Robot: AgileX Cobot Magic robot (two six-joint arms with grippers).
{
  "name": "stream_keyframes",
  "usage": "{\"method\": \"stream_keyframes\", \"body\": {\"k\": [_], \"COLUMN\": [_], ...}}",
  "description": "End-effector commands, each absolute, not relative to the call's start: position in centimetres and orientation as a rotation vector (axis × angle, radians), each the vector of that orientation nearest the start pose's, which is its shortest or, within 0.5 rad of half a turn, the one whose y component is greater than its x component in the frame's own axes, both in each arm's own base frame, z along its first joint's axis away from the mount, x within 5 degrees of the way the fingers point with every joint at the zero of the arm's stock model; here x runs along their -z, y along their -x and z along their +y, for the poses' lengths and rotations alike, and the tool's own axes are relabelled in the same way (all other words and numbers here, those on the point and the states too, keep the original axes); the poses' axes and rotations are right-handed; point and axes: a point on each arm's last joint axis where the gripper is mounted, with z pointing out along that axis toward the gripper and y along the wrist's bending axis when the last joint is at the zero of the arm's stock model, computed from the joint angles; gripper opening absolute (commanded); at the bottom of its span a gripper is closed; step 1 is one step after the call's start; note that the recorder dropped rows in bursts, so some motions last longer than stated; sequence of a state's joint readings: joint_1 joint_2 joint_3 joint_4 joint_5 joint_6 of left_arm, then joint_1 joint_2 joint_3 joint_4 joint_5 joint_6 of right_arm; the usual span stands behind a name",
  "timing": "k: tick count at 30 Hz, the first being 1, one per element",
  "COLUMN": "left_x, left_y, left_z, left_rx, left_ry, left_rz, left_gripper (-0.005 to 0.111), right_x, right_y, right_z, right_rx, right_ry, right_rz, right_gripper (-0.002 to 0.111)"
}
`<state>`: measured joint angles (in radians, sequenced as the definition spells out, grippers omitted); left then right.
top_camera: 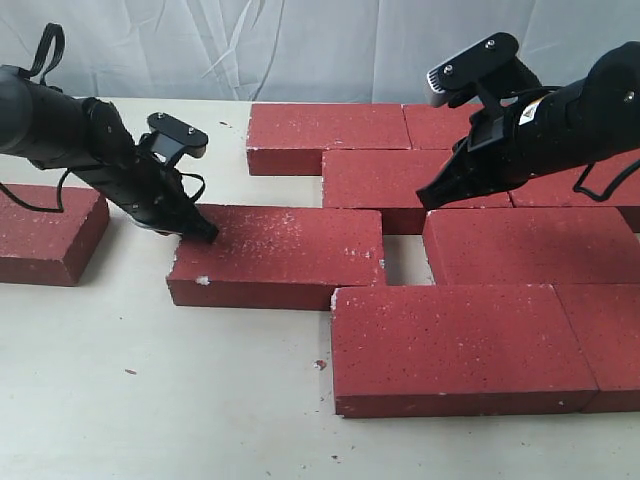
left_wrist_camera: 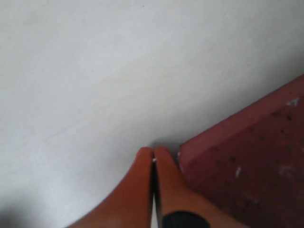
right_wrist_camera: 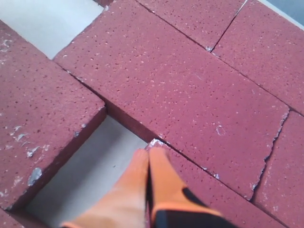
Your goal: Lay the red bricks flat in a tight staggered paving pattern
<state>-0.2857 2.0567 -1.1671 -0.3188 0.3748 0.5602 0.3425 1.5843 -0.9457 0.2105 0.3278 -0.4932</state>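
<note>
On the near side of the pale worktop (top_camera: pixel 150 400), two of the red bricks (top_camera: pixel 460 345) lie flat end to end, touching, as the front row of the paving. Just behind them a loose brick (top_camera: pixel 280 255) lies flat to the left, parted from its neighbour (top_camera: pixel 530 245) by a bare gap (top_camera: pixel 405 262). The left tool (top_camera: pixel 207 231), its orange fingers (left_wrist_camera: pixel 142 180) pressed together on nothing, sits just beside the loose brick's far left corner. Level with it at the far left, a lone brick (top_camera: pixel 45 235) lies well apart from the rest. Beyond the gap, the right tool (top_camera: pixel 430 198), likewise closed and empty with its fingertips (right_wrist_camera: pixel 161 175) together, points down at the near edge of a third-row brick (top_camera: pixel 390 178); it does not touch it. A back row (top_camera: pixel 325 135) lies farthest off, before a pale sheet (top_camera: pixel 300 45)
</note>
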Motion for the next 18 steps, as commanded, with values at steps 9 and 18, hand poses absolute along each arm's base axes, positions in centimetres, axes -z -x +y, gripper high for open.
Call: {"method": "stream_keyframes", "body": {"k": [9, 18], "left_x": [-9.0, -9.1], "left_y": [-36.3, -36.9], "left_z": [-14.9, -10.6], "left_rx": [0.207, 0.234], "left_ry": [-0.864, -0.678], "left_rz": [2.656, 2.803], "left_gripper": [0.0, 0.0], "right_x": [-22.0, -20.3], "right_y": [-30.0, -29.3], "right_z": [11.5, 15.1], "right_rx": [-0.122, -0.172], "right_ry": [0.805, 1.124], "right_rz": [2.352, 2.323], "right_gripper": [-0.001, -0.001]}}
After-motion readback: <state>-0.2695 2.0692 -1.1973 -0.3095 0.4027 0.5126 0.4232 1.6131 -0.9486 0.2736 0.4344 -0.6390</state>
